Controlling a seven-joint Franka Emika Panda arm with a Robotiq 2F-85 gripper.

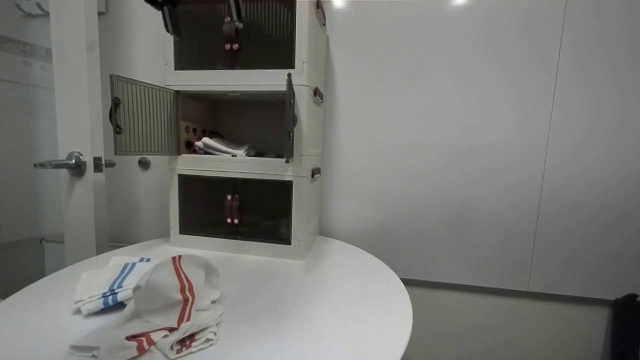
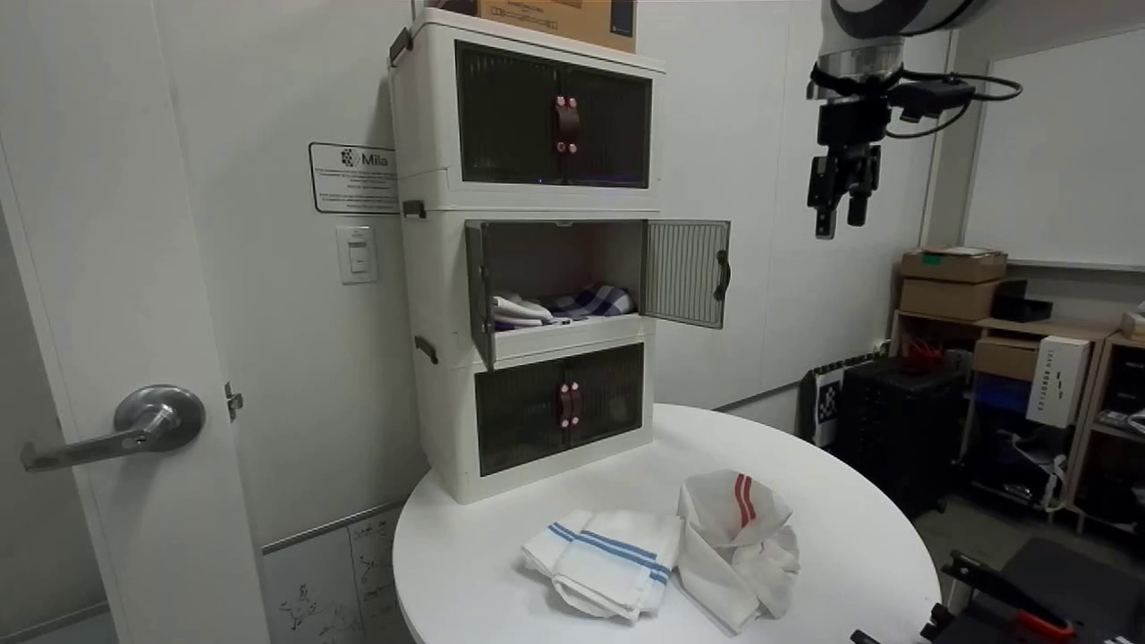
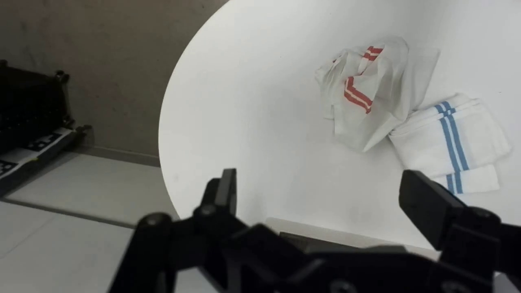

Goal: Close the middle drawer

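1. Gripper (image 2: 842, 226) high up, fingers (image 3: 424, 205) spread wide
2. Middle drawer (image 2: 556, 259) — lower than the gripper and apart from it, both doors (image 2: 684, 271) swung out
3. Red-striped cloth (image 2: 726, 541), blue-striped cloth (image 2: 613, 562) — further below, on the table (image 2: 850, 555)

Seen from the front, the middle drawer (image 1: 311, 127) is a white box, upright between the upper unit (image 2: 420, 116) and the lower unit (image 2: 445, 429). Its left door (image 1: 145, 120) and right door (image 2: 687, 273), hinged at the outer sides, are grey-brown panels with vertical ribs. Both stand swung outward, apart from each other, leaving the front open onto a shadowed interior (image 1: 250, 120). The left handle (image 1: 116, 115) and right handle (image 2: 723, 275), dark and curved, sit near the doors' free edges.
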